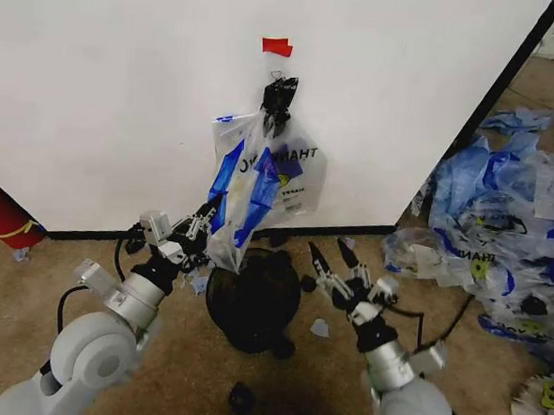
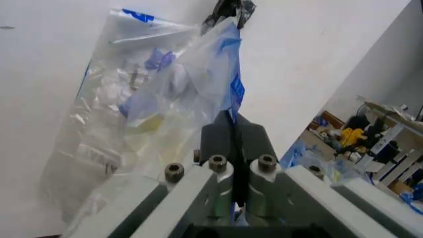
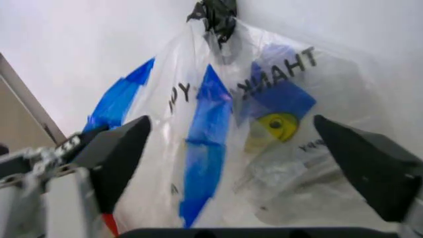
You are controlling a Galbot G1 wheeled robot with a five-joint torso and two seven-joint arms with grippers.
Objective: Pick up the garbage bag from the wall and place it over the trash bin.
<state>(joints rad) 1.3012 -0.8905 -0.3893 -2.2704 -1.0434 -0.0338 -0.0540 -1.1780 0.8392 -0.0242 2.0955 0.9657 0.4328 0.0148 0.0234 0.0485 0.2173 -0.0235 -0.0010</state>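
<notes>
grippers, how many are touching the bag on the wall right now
1. The left gripper is shut on the garbage bag's lower left edge. The right gripper is open beside the trash bin, clear of the bag.

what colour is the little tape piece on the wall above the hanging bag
Red tape piece, on the white wall above the garbage bag; head view shows it best.

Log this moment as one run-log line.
left gripper: shut on garbage bag | bag: hanging on wall | right gripper: open, beside trash bin
</notes>
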